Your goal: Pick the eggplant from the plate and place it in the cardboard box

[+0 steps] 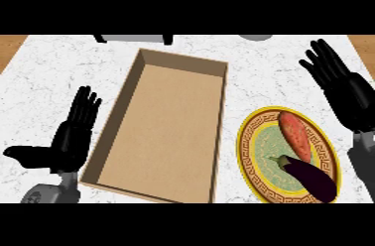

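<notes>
Eggplant [311, 176] on plate [250, 155], touching an orange vegetable [295, 135]; right hand [343, 89] fingers apart, above plate; left hand [73, 133] open, resting; approach eggplant mid-body, clear of neighbour, then cardboard box [164, 126].

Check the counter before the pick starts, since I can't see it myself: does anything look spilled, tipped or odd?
Nothing stands out. The eggplant and an orange-red vegetable lie on the plate, the cardboard box sits upright and empty beside it.
</notes>
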Motion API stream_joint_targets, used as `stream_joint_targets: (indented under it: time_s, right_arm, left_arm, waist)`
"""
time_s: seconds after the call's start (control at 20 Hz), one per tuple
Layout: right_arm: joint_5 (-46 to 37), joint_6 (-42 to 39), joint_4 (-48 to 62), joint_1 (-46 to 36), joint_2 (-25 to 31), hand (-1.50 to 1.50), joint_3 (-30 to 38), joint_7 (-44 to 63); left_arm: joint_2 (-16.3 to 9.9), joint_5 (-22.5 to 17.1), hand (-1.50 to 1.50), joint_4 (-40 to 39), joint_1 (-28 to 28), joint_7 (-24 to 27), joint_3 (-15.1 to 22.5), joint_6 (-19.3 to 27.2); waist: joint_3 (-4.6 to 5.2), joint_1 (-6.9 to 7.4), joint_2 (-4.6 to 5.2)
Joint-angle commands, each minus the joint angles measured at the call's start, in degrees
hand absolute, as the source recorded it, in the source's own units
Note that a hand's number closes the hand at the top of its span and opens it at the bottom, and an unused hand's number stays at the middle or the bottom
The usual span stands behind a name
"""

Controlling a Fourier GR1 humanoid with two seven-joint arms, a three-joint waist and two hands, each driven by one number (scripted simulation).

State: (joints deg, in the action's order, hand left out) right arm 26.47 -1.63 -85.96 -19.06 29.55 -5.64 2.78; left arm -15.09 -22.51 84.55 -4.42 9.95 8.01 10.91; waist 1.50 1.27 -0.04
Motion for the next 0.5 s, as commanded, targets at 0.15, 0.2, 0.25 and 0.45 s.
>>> stream_joint_targets:
  time_s: [0.15, 0.2, 0.25, 0.45]
  right_arm:
    - [12.46, -9.07, 8.75, 17.82, -3.97, -1.5, 7.41, -9.01]
    - [14.7, -10.2, 11.24, 19.53, -5.89, -1.5, 8.0, -9.55]
    - [16.72, -11.76, 13.39, 21.76, -7.05, -1.5, 8.37, -9.45]
    - [12.89, -10.12, 27.0, 29.68, -6.47, -1.5, 11.59, -13.03]
  left_arm:
    - [-10.24, 8.78, 0.0, -2.03, 1.65, -1.67, -0.32, 1.15]
    - [-11.99, 10.8, 0.0, -3.17, 1.84, -1.81, 0.38, 0.96]
    - [-13.3, 12.31, 0.0, -3.79, 2.31, -1.48, 0.58, 1.11]
    - [-14.21, 14.88, 0.0, -4.81, 1.94, -3.7, 3.84, -0.07]
  waist:
    - [-2.52, -5.33, 0.58]
    - [-2.89, -6.07, 1.26]
    - [-3.39, -7.0, 1.84]
    - [-2.38, -5.3, 1.43]
